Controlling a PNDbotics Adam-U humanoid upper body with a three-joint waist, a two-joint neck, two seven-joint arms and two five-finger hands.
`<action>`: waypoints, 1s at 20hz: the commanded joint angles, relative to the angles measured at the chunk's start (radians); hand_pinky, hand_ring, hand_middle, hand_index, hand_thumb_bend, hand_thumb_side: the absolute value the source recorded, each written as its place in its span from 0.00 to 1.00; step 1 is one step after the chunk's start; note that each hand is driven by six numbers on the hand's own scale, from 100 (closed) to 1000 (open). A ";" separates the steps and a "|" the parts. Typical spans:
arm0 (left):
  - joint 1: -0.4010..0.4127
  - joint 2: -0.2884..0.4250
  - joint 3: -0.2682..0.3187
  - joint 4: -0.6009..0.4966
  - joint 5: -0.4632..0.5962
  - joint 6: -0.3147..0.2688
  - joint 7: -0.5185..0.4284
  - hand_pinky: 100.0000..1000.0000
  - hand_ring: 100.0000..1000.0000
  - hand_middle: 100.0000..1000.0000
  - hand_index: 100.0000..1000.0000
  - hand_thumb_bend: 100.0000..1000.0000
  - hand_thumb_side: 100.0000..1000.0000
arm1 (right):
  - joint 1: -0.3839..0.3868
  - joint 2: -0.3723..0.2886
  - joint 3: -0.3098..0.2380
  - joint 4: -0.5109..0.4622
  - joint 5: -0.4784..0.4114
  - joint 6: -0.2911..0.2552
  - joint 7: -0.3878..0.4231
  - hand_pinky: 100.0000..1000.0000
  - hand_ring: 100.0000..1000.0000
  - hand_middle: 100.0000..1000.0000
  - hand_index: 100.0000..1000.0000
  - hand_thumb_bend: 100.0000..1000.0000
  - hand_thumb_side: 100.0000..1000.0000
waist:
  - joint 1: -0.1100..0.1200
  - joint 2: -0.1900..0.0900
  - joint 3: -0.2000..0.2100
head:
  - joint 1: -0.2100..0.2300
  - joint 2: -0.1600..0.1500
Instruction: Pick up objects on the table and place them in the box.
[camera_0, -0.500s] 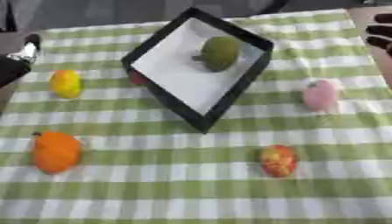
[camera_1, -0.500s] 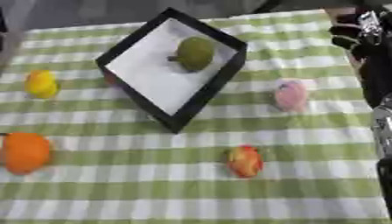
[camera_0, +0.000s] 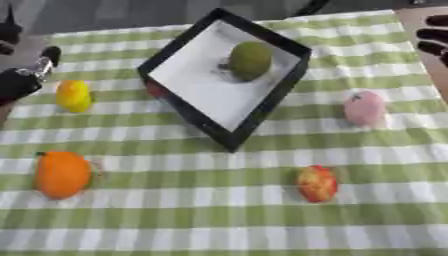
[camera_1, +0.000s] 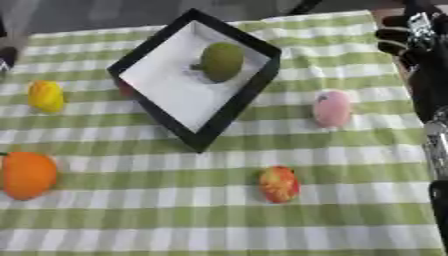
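The black-walled box (camera_0: 188, 85) with its white floor sat turned like a diamond toward the far middle of the green-and-white checked tablecloth (camera_0: 219, 220). A green fruit (camera_0: 250, 60) lay inside it, near the far corner. A small red thing (camera_0: 156, 90) showed just beside the box's left wall, mostly hidden. To the right of the box, apart from it, lay a pink fruit (camera_1: 332, 108). A red-and-yellow apple (camera_0: 318, 183) lay toward the near edge, right of the middle. A yellow fruit (camera_0: 73, 95) sat by the left edge and an orange (camera_0: 62, 174) nearer, also by the left edge. The right hand (camera_1: 411, 37) hung at the far right corner, holding nothing, its fingers loosely spread. The left hand (camera_0: 22, 80) showed at the left edge beside the yellow fruit, not touching it; whether its fingers were open or curled could not be told.
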 joint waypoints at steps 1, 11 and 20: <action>-0.007 0.122 -0.007 -0.023 0.065 -0.017 -0.039 0.75 0.72 0.68 0.81 0.39 0.57 | -0.004 -0.033 -0.006 -0.011 0.008 0.000 -0.001 0.79 0.72 0.65 0.89 0.00 0.59 | 0.012 -0.011 0.005 | -0.010 0.014; -0.006 0.298 -0.066 -0.053 0.237 -0.059 -0.180 0.76 0.73 0.72 0.85 0.40 0.62 | -0.002 -0.047 -0.010 -0.006 0.017 -0.007 -0.003 0.79 0.73 0.67 0.90 0.00 0.59 | -0.007 0.004 0.024 | -0.008 0.049; 0.009 0.408 -0.105 -0.083 0.350 -0.026 -0.291 0.78 0.76 0.75 0.86 0.46 0.57 | -0.001 -0.098 -0.009 -0.006 0.009 -0.007 -0.023 0.79 0.72 0.66 0.89 0.00 0.56 | -0.027 -0.002 0.030 | -0.011 0.049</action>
